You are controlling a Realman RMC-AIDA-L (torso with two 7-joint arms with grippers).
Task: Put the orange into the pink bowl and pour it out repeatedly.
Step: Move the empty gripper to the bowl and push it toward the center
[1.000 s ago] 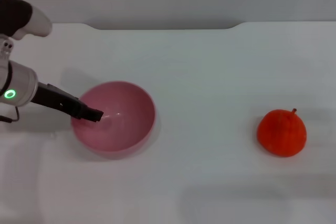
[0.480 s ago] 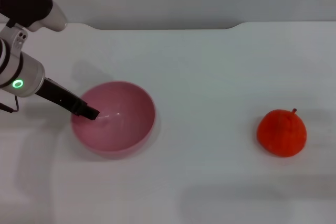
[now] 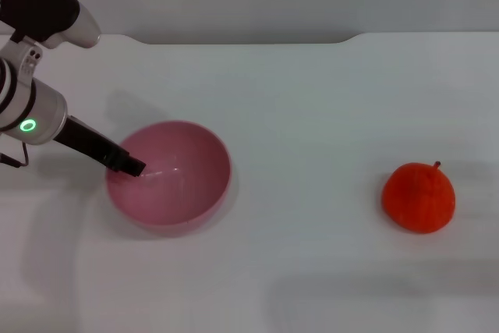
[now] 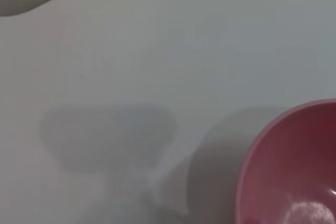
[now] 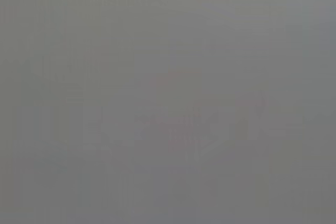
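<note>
One left gripper (image 3: 134, 167) sits at the pink bowl (image 3: 187, 193) rim; finger state cannot be told. Lifting risks tipping it empty, as the orange (image 3: 418, 196) lies well apart on the surface (image 3: 312, 99).

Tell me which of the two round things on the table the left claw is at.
The pink bowl: the left claw sits at its left rim, reaching just inside. The orange lies alone far to the robot's right, with nothing near it.
</note>
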